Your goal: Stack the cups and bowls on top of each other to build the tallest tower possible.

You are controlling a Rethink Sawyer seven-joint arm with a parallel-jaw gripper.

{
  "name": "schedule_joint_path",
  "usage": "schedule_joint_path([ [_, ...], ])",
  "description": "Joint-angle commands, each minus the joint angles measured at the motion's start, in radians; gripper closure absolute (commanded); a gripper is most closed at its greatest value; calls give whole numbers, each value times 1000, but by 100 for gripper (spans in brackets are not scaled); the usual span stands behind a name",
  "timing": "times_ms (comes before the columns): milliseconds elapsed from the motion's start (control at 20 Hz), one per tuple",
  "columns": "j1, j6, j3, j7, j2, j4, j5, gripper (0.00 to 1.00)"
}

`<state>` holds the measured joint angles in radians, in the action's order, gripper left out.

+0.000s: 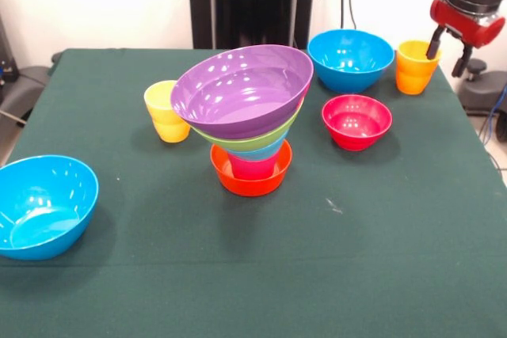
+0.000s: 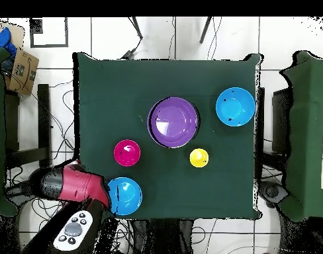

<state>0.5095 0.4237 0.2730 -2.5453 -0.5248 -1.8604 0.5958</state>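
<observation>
The tower [image 1: 247,120] stands mid-table. Its base is an orange bowl [image 1: 251,180]; above it come a red-pink cup [image 1: 253,166], a light blue bowl, a lime green bowl [image 1: 252,142] and a tilted purple bowl [image 1: 242,89] on top. Loose on the cloth are a yellow cup [image 1: 166,111], a small red bowl [image 1: 356,120], one blue bowl [image 1: 350,58] at the back and another blue bowl [image 1: 43,205] at the front left. My gripper [image 1: 447,53] hangs open at the orange cup [image 1: 416,67], one finger at the cup's right rim. In the overhead view the arm [image 2: 75,184] hides that cup.
The green-covered table [image 1: 380,259] ends just right of the orange cup. Overhead, a white panel with buttons shows on the arm itself, with cables on the floor. The purple bowl [image 2: 173,122] overhangs the stack.
</observation>
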Motion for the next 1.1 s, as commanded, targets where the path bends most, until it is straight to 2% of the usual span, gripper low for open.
schedule_joint_path([
  [50, 20, -77, -74, -130, 34, -44, -34, 0],
  [550, 32, -112, -78, -119, 39, -85, -44, 0],
  [750, 28, -62, -76, -111, 42, -89, -46, 0],
  [900, 50, 12, -35, -125, 67, -38, -59, 0],
  [1100, 63, 46, -17, -131, 77, -17, -62, 0],
])
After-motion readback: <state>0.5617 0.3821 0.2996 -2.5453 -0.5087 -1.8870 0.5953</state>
